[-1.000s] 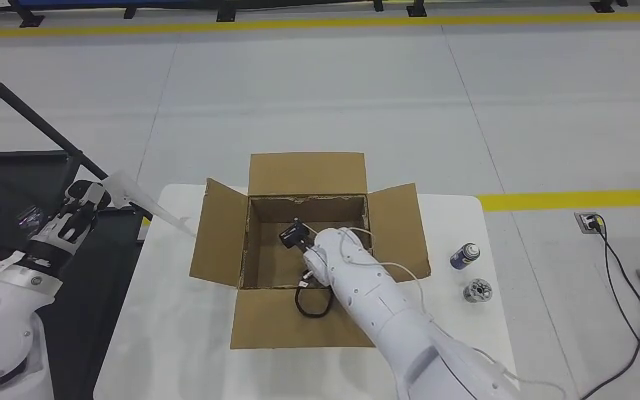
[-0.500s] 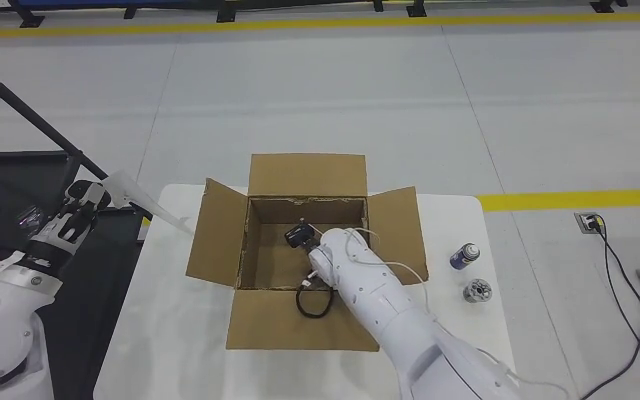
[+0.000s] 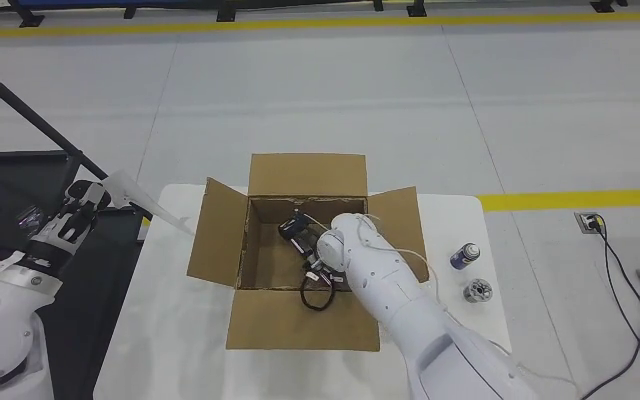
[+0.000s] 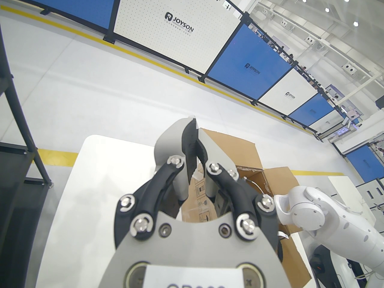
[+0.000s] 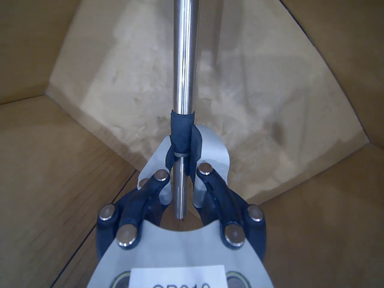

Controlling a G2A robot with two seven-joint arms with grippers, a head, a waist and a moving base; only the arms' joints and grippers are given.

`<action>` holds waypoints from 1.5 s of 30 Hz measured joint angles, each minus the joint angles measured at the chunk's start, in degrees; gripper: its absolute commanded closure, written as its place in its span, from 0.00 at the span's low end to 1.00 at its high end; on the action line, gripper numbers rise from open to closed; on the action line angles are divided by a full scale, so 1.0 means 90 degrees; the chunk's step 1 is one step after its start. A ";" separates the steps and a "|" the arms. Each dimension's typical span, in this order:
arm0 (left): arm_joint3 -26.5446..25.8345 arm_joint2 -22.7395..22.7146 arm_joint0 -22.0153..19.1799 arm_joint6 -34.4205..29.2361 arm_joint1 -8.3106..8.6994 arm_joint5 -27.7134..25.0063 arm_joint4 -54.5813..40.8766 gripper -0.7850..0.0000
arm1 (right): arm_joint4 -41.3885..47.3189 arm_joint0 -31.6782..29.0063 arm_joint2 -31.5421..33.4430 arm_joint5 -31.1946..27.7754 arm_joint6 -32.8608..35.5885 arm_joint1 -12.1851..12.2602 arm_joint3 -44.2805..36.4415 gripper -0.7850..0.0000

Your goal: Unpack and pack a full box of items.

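Inside the cardboard box point(image 3: 305, 175) on the desk point(image 3: 170, 330), the right gripper point(image 5: 183, 148) is clamped on the taped end of a steel rod point(image 5: 183, 61), probably to lift it out. The left gripper point(image 4: 194, 151), closed on something thin and whitish, hangs far left.

The top camera sat above the arms and looked steeply down on the white bench point(image 3: 170, 330) and the open cardboard box point(image 3: 305, 173) from some way off, with hall floor point(image 3: 320, 90) beyond. The left wrist camera sat behind the left end effector point(image 4: 194, 146) at the bench's side, facing across it toward the box and the far wall panels point(image 4: 168, 22). The right wrist camera sat behind the right end effector point(image 5: 183, 151), which gripped a metal rod point(image 5: 184, 46), deep inside the box; it faced the box's floor and walls from very near. The top and left wrist views shared the bench, the box and the right arm point(image 4: 312, 211); the top and right wrist views shared the box's inside.
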 measured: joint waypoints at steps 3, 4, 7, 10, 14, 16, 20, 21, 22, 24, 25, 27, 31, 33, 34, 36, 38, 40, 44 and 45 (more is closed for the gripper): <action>0.0000 0.0000 0.0000 0.0000 0.0000 0.0000 0.0000 1.00 | 0.0084 0.0053 0.0064 -0.0688 -0.0205 0.0103 0.0005 1.00; 0.0000 0.0000 0.0000 0.0000 0.0000 0.0000 0.0000 1.00 | 0.0090 0.0067 0.0076 -0.0887 -0.0279 0.0136 0.0002 1.00; 0.0000 0.0000 0.0000 0.0000 0.0000 0.0000 0.0000 1.00 | 0.0111 0.0099 0.0118 -0.1520 -0.0565 0.0250 -0.0020 1.00; 0.0000 0.0000 0.0000 0.0000 0.0000 0.0000 0.0000 1.00 | 0.0121 0.0116 0.0162 -0.2039 -0.0889 0.0375 -0.0030 1.00; 0.0000 0.0000 0.0000 0.0000 0.0000 0.0000 0.0000 1.00 | 0.0050 0.0099 0.0195 -0.2512 -0.1423 0.0541 -0.0104 1.00; 0.0000 0.0000 0.0000 0.0000 0.0000 0.0000 0.0000 1.00 | 0.0039 0.0058 0.0238 -0.2497 -0.1839 0.0629 -0.0172 1.00; 0.0000 0.0000 0.0000 0.0000 0.0000 0.0000 0.0000 1.00 | -0.0010 -0.0111 0.0309 -0.2139 -0.2660 0.0774 -0.0367 1.00; 0.0000 0.0000 0.0000 0.0000 0.0000 0.0000 0.0000 1.00 | -0.0004 -0.0159 0.0339 -0.2183 -0.2862 0.0822 -0.0428 1.00; 0.0000 0.0000 0.0000 0.0000 0.0000 0.0000 0.0000 1.00 | 0.0004 -0.0188 0.0365 -0.2279 -0.3002 0.0862 -0.0471 1.00; 0.0000 0.0000 0.0000 0.0000 0.0000 0.0000 0.0000 1.00 | 0.0011 -0.0240 0.0428 -0.2592 -0.3307 0.0969 -0.0557 1.00; 0.0000 0.0000 0.0000 0.0000 0.0000 0.0000 0.0000 1.00 | 0.0013 -0.0259 0.0457 -0.2766 -0.3434 0.1019 -0.0590 1.00; 0.0000 0.0000 0.0000 0.0000 0.0000 0.0000 0.0000 1.00 | -0.0017 -0.0288 0.0516 -0.3251 -0.3690 0.1147 -0.0662 1.00; 0.0000 0.0000 0.0000 0.0000 0.0000 0.0000 0.0000 1.00 | -0.0143 -0.0390 0.0572 -0.4090 -0.4135 0.1387 -0.0926 1.00; 0.0000 0.0000 0.0000 0.0000 0.0000 0.0000 0.0000 1.00 | -0.0186 -0.0527 0.0539 -0.4097 -0.4284 0.1491 -0.1180 1.00; 0.0000 0.0000 0.0000 0.0000 0.0000 0.0000 0.0000 1.00 | -0.0190 -0.0573 0.0526 -0.4087 -0.4306 0.1533 -0.1268 1.00; 0.0000 0.0000 0.0000 0.0000 0.0000 0.0000 0.0000 1.00 | -0.0191 -0.0616 0.0518 -0.4070 -0.4230 0.1615 -0.1359 1.00; 0.0000 0.0000 0.0000 0.0000 0.0000 0.0000 0.0000 1.00 | -0.0188 -0.0602 0.0530 -0.4015 -0.4104 0.1640 -0.1335 1.00; 0.0000 0.0000 0.0000 0.0000 0.0000 0.0000 0.0000 1.00 | -0.0186 -0.0596 0.0532 -0.4003 -0.4099 0.1638 -0.1325 1.00; 0.0000 0.0000 0.0000 0.0000 0.0000 0.0000 0.0000 1.00 | -0.0186 -0.0597 0.0532 -0.4006 -0.4108 0.1637 -0.1326 1.00; 0.0000 0.0000 0.0000 0.0000 0.0000 0.0000 0.0000 1.00 | -0.0186 -0.0597 0.0532 -0.4007 -0.4108 0.1637 -0.1326 1.00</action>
